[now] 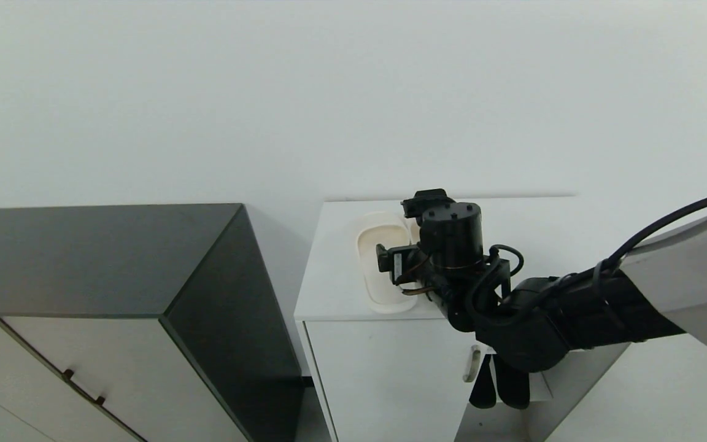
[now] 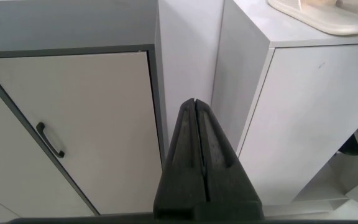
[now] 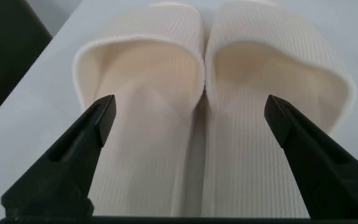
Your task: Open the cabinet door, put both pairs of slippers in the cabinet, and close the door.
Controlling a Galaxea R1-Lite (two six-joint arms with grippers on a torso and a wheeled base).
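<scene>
A pair of cream slippers (image 1: 381,261) lies side by side on top of the white cabinet (image 1: 335,270). My right gripper (image 3: 191,115) is open just above them, one fingertip (image 3: 101,112) over the left slipper (image 3: 148,124) and the other over the right slipper (image 3: 272,124), not touching. My left gripper (image 2: 194,109) is shut on nothing, low in front of the gap between the white cabinet (image 2: 303,124) and the dark one. The cabinet's front door has a pale handle (image 1: 469,363). Beside it the cabinet stands open, with dark shapes (image 1: 504,383) inside that I cannot identify.
A dark-topped cabinet (image 1: 102,258) with beige fronts and black handles (image 2: 50,139) stands to the left of the white one, a narrow gap between them. A white wall runs behind both. A grey panel (image 1: 574,374) angles out at the lower right.
</scene>
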